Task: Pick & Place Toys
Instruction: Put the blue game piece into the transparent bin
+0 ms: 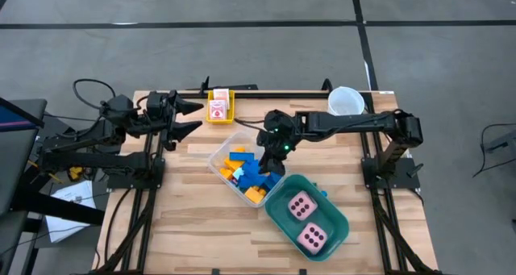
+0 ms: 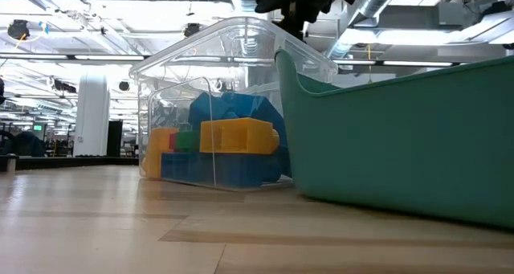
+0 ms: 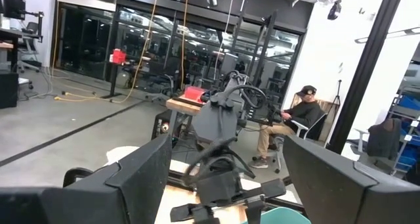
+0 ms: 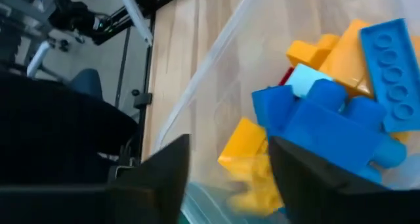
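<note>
A clear plastic box (image 1: 219, 156) near the table's middle holds a heap of blue, yellow, orange and red bricks (image 1: 250, 172), also seen in the low view as bricks (image 2: 225, 145). My right gripper (image 1: 278, 152) hangs open just above the box, slanting down; between its fingers the right wrist view shows a blurred yellow brick (image 4: 249, 178) beside blue bricks (image 4: 328, 119). Two pink dice (image 1: 301, 204) lie in the teal tub (image 1: 278, 201). Pink-white cards (image 1: 218, 110) sit in a small yellow tray. My left gripper (image 1: 189, 118) is raised at the far left, open and holding nothing.
A white cup (image 1: 345, 100) stands at the far right corner. The teal tub (image 2: 401, 137) sits right against the clear box (image 2: 217, 73) on its near right side. Bare wood lies along the table's near left part (image 1: 185, 218).
</note>
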